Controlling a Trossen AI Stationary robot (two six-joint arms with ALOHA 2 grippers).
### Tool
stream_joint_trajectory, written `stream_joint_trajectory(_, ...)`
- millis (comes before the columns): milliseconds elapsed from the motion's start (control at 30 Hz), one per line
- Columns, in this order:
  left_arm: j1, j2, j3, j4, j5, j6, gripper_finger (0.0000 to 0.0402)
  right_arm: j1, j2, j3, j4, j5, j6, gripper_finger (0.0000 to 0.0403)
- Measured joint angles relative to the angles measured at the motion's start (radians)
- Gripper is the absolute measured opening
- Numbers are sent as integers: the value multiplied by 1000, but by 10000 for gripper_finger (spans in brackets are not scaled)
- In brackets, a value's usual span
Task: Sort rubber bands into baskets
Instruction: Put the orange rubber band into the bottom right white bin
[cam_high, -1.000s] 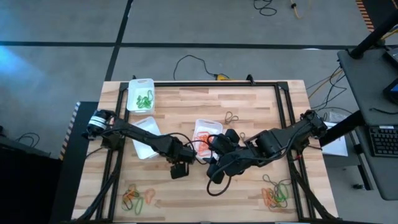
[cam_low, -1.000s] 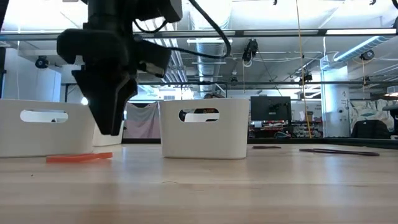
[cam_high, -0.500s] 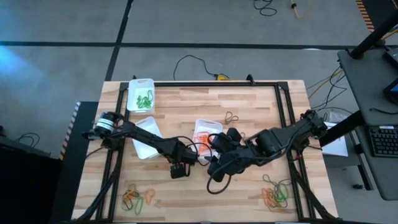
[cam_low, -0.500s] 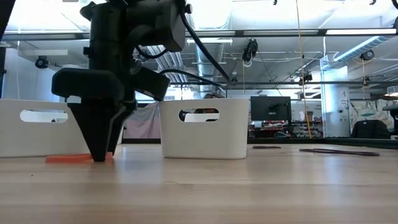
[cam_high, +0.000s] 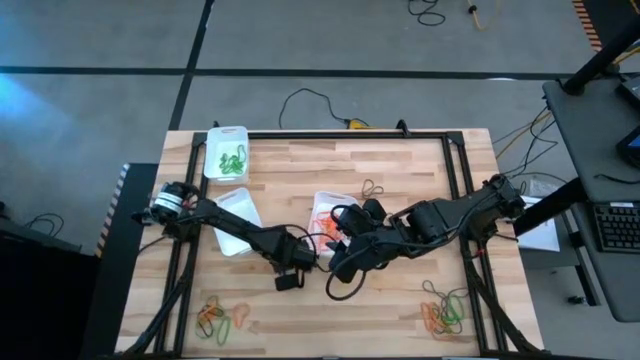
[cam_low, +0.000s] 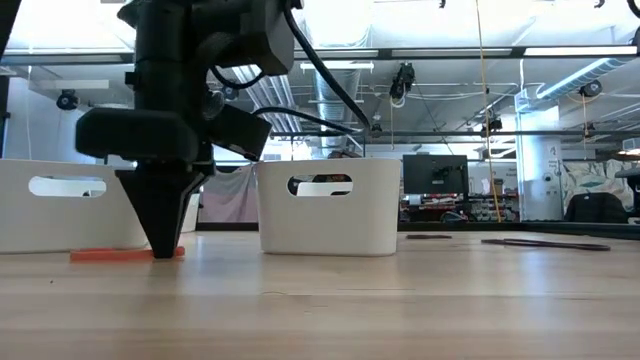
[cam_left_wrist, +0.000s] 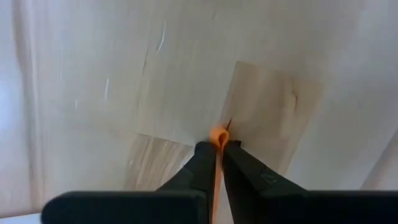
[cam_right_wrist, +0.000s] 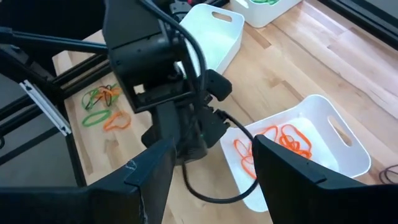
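- Rubber bands lie in several spots around the middle basket (cam_high: 333, 215), which I take as my landmark: that white basket sits mid-table and holds a tangle of orange bands (cam_right_wrist: 283, 142).
- One orange band (cam_left_wrist: 218, 136) is pinched between the tips of the left claw (cam_high: 289, 280), just beside the middle basket on its left-arm side and toward the table's front edge. From table height the claw's tips (cam_low: 163, 250) come together in a point right on the wood, with the orange band (cam_low: 120, 254) held between them and lying flat out to one side.
- The right claw (cam_high: 337, 268) hangs just in front of the middle basket, beside the left claw, its fingers (cam_right_wrist: 152, 173) standing apart with nothing between them.
- An empty-looking basket (cam_high: 233, 220) stands close on the left-arm side of the middle one, partly under the left arm.
- Farther off, at the back corner on that same side, a third basket (cam_high: 227, 152) holds green bands (cam_high: 232, 159).
- Well away toward the front of the table (cam_high: 400, 165), two loose heaps wait: mixed orange and green bands (cam_high: 218, 317) at the left front corner, and another mixed heap (cam_high: 441, 310) at the right front.
- A couple of dark bands (cam_high: 375, 188) lie on the wood just to the right of the middle basket.
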Motion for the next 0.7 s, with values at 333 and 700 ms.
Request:
stream_joint_trajectory(333,-128,-75,47,15,-24,-60,0,3,0,0,0,0,-5,206)
stream_joint_trajectory(700,-183,-24,257,153,-166,84,0,128,0,-1,-4,1,-39,206)
